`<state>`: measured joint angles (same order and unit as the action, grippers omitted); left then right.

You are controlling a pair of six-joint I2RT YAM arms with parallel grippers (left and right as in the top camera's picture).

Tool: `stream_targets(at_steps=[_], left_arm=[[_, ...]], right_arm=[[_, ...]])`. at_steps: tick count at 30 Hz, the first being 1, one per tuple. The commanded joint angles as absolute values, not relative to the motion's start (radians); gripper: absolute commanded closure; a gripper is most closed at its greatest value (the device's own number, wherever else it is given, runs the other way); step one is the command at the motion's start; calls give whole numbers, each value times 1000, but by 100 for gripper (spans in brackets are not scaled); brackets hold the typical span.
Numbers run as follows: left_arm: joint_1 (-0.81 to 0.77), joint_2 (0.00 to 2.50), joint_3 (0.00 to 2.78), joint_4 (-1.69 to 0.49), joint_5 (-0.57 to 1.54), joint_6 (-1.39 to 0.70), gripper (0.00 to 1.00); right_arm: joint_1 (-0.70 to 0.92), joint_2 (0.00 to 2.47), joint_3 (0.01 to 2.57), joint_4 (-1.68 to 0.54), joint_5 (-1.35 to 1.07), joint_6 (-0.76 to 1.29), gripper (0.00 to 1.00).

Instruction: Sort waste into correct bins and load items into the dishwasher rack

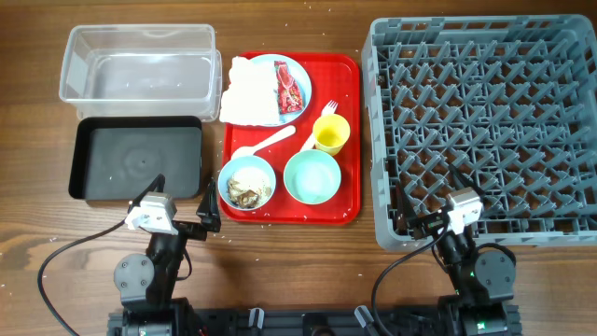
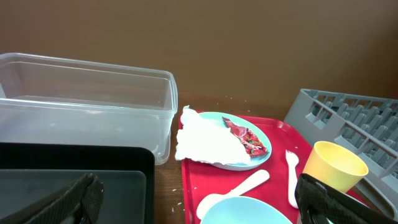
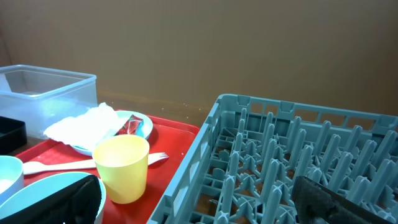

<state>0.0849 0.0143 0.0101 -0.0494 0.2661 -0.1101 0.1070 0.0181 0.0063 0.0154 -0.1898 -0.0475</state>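
With the left gripper (image 1: pixel 184 198) and right gripper (image 1: pixel 431 201) both spread wide and empty, we should pinch the light, soft napkin (image 1: pixel 250 91), on the plate (image 1: pixel 301 69) at the tray's (image 1: pixel 350 140) far end, by a raised fold.

A flat red serving tray (image 1: pixel 351 112) sits on the wood-grain table (image 1: pixel 280 271), with a plain brown wall (image 2: pixel 249 43) rising behind its far edge.

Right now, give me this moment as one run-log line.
left gripper: open, empty | right gripper: open, empty | dishwasher rack: empty | clear tub, black tray: empty | waste and dishes: all on red tray
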Motion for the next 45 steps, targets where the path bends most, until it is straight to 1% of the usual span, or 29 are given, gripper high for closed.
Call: stream_targets(at_steps=[1, 33, 36, 45], left_arm=[[80, 3, 6, -53, 257, -112, 0], [80, 3, 6, -49, 257, -112, 0], [80, 3, 6, -51, 257, -112, 0], [80, 3, 6, -50, 256, -112, 0]], right_arm=[[112, 10, 5, 17, -191, -50, 0], [112, 10, 5, 17, -191, -50, 0], [112, 10, 5, 17, -165, -133, 0], [112, 10, 5, 30, -157, -157, 0]])
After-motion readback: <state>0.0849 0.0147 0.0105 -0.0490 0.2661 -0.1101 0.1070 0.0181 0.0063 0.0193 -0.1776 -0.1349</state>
